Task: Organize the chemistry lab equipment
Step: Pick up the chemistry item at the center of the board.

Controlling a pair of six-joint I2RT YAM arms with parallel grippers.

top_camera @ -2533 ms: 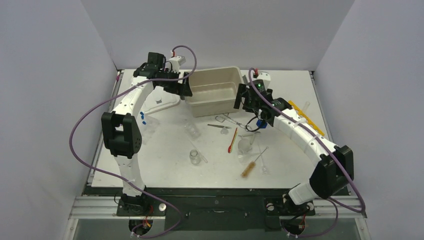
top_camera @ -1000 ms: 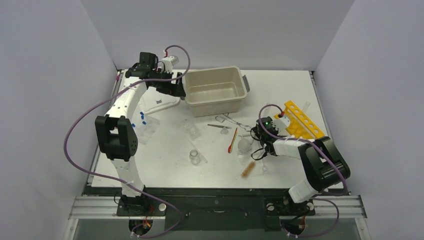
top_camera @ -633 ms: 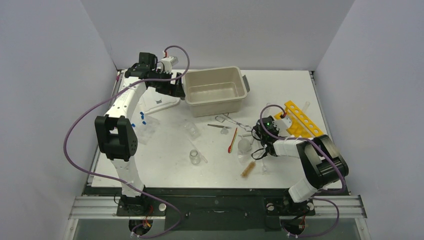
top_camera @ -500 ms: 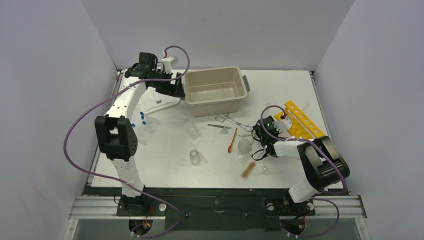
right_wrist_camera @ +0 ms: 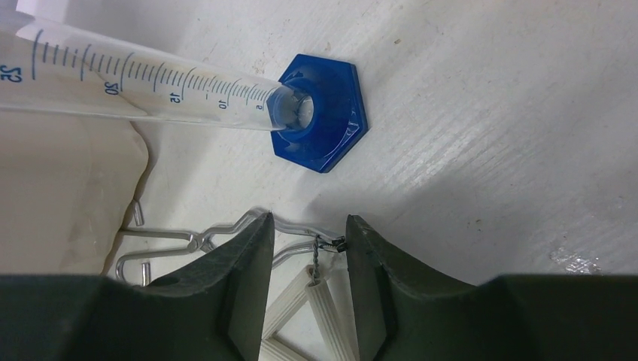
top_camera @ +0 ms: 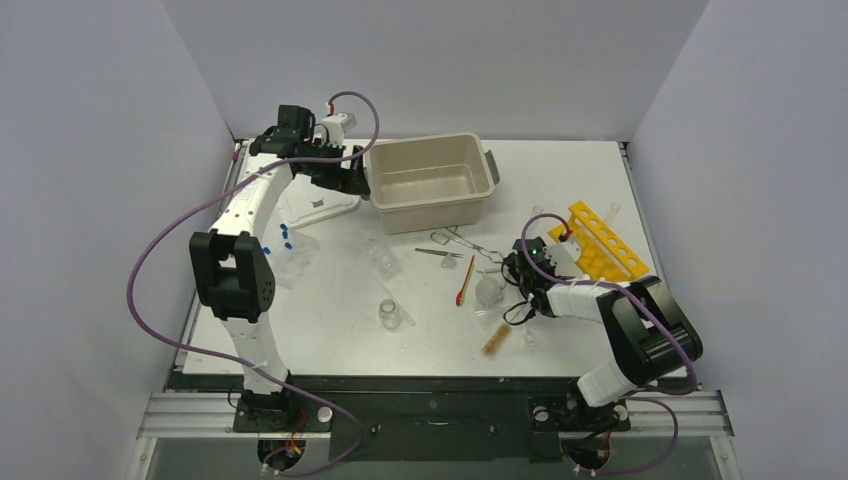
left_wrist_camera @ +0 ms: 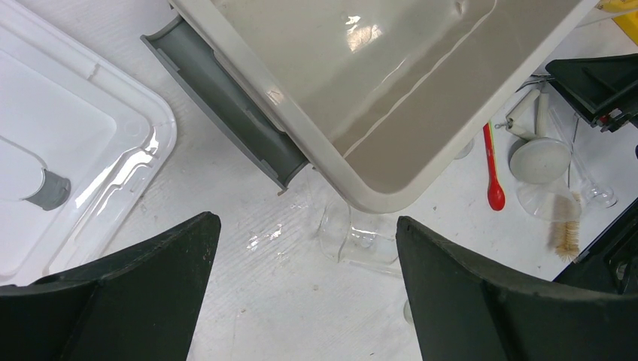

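White table [top_camera: 320, 340]: L hand [left_wrist_camera: 305, 226] wide beside tub [left_wrist_camera: 391, 68]; R hand [right_wrist_camera: 307, 226] narrow, metal wire [right_wrist_camera: 226, 226] btwn fingers, grip unclear.

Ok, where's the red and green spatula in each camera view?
Top external: the spatula lies right of centre, in front of the beige tub.
Left wrist: right side, beyond the tub's corner.
Right wrist: not in it.
Shared landmark: the tub, in the top and left wrist views.

Graduated cylinder [right_wrist_camera: 150, 94] scale: 10, perhaps 15 and 25
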